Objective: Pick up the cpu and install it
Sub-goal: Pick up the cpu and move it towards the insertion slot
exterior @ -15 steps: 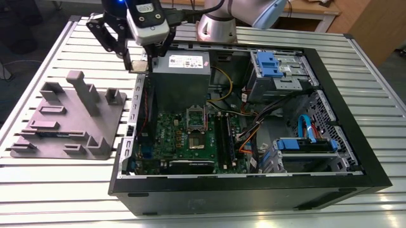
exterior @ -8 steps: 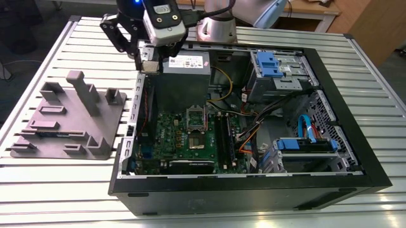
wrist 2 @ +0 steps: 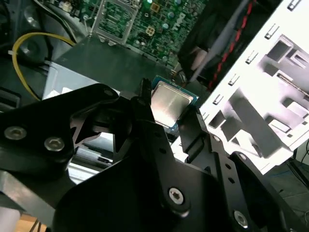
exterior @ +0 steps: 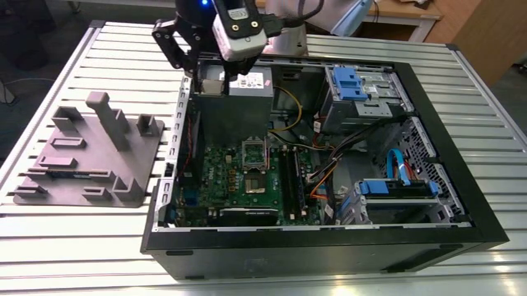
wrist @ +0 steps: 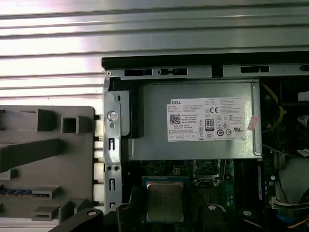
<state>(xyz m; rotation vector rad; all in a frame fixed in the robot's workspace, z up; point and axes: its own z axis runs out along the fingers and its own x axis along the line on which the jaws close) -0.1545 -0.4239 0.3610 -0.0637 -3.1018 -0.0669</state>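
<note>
The cpu [wrist 2: 166, 104] is a small square chip with a silvery top on a green edge, held between the black fingers of my gripper [wrist 2: 166, 110], which is shut on it. In the first wrist view the cpu [wrist: 165, 200] hangs over the green motherboard just past the power supply [wrist: 193, 121]. In the exterior view my gripper [exterior: 211, 85] hovers above the back corner of the open computer case on the exterior view's left, with the cpu [exterior: 212, 87] pale at its tips. The open socket frame [exterior: 252, 157] lies lower down on the motherboard [exterior: 216, 172].
The black case wall [exterior: 329, 246] surrounds the board. Drive bays with blue clips [exterior: 350, 83], cables [exterior: 329, 160] and a yellow wire [exterior: 292, 105] fill the case on the exterior view's right. A grey fixture tray [exterior: 91, 154] sits on the slatted table beside the case.
</note>
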